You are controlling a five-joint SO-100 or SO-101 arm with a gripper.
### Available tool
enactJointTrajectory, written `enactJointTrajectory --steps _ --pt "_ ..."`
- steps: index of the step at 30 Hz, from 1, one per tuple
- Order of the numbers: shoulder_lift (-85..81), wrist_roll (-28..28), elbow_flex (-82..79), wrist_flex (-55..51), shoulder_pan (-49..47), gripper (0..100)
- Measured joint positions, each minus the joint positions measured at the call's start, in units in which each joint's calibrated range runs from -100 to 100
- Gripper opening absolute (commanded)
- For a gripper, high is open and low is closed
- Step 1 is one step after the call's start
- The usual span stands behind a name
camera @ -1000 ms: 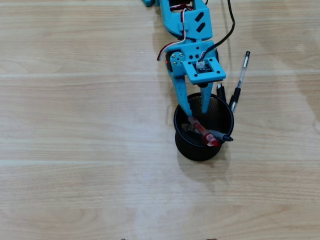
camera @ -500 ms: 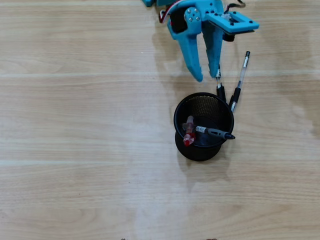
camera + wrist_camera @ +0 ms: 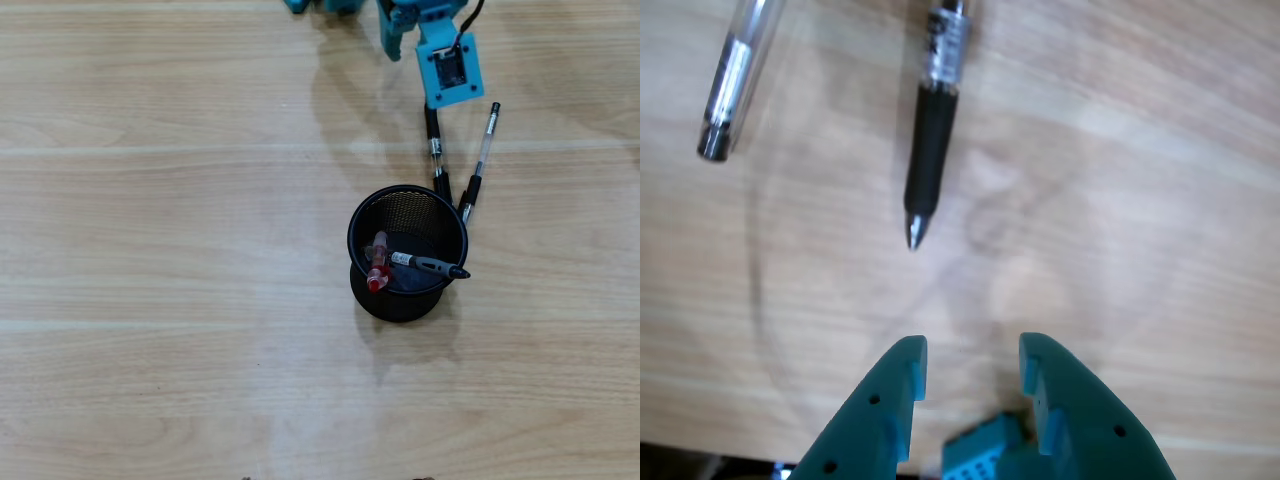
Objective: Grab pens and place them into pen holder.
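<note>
Pale wood-grain worktop (image 3: 150, 200), bare apart from the task items; nothing else clutters it.

Two pens already sit in the pen holder (image 3: 408, 298): the red pen (image 3: 377, 272) leaning inside, and a clear one with a grey grip (image 3: 425, 265) lying across with its tip over the rim. Two remain on the worktop, both ahead of my pincer (image 3: 972, 362) in the wrist view: the black pen (image 3: 932, 150) close in front, its tip pointing back at the jaws, and the clear pen with black ends (image 3: 728, 85) further off to the left. In the overhead view these two converge in a V, their far ends reaching the holder's rim.

Pincer is empty, jaws parted to a narrow gap, enough for a pen barrel, I judge, with little spare.

Handling, as I read it: these are light, stiff, slim plastic barrels, smooth and liable to roll or skid when nudged. The black one's rubber grip section looks the surest place to pinch; the clear barrel above it would be slicker. Taking it across the barrel, not along it, matters.

Room: open worktop on both sides of the pincer, nothing to snag. The tight spot is the far end, where both pens crowd the holder wall and each other; dragging one may disturb its neighbour.
</note>
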State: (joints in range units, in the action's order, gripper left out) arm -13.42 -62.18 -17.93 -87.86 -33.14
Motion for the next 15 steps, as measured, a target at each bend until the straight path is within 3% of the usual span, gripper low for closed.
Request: enactJointTrajectory --steps 6,15 --pt "12.2 -1.2 -6.3 19.2 -3.2 15" --pt "14.3 -1.2 -13.3 29.4 -3.1 16"
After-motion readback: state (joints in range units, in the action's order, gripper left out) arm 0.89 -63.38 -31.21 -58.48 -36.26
